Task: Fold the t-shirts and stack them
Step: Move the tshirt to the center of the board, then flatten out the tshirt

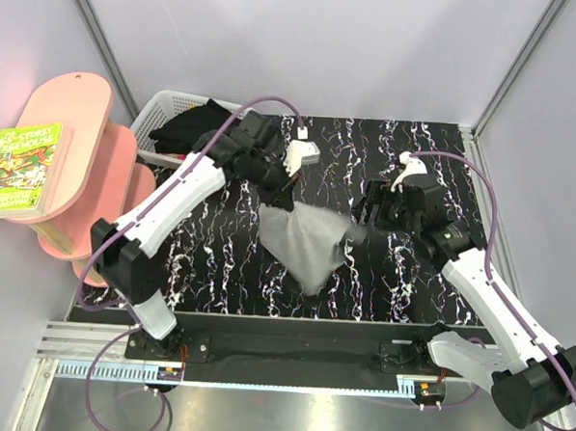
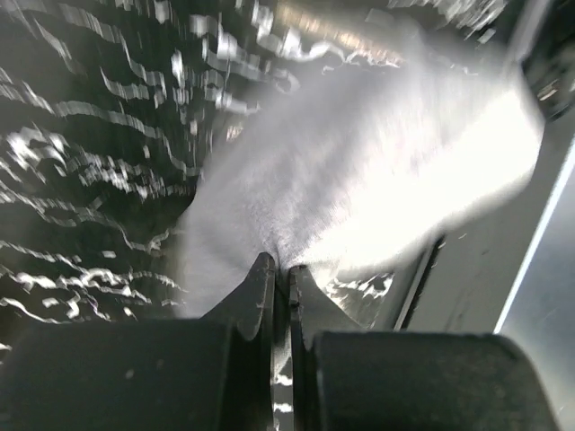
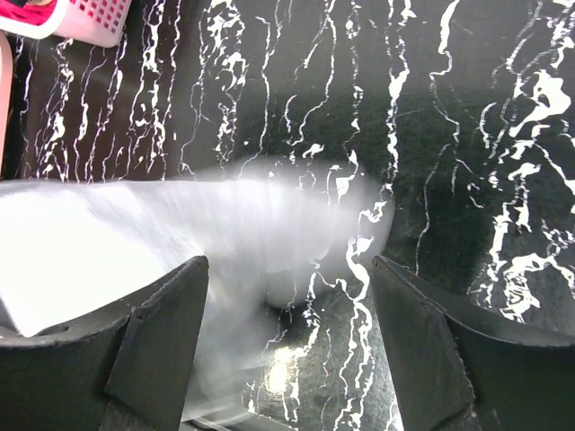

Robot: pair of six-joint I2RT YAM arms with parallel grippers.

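Note:
The light heather-grey t-shirt point(image 1: 306, 241) hangs bunched over the middle of the table, its lower part trailing onto the black marbled top. My left gripper point(image 1: 287, 201) is shut on its upper corner. In the left wrist view the fingertips point(image 2: 277, 265) pinch the cloth point(image 2: 377, 171), which streams away blurred. My right gripper point(image 1: 370, 212) stands open just right of the shirt. In the right wrist view its jaws point(image 3: 287, 269) are wide apart, with the blurred grey cloth point(image 3: 180, 224) reaching in between them from the left. The black t-shirt point(image 1: 191, 124) lies in the basket.
A white lattice basket point(image 1: 168, 103) sits at the table's back left corner, also showing as the basket point(image 3: 81, 22) in the right wrist view. A pink shelf point(image 1: 74, 156) with a green book point(image 1: 20, 163) stands off the left edge. Grey walls enclose the table.

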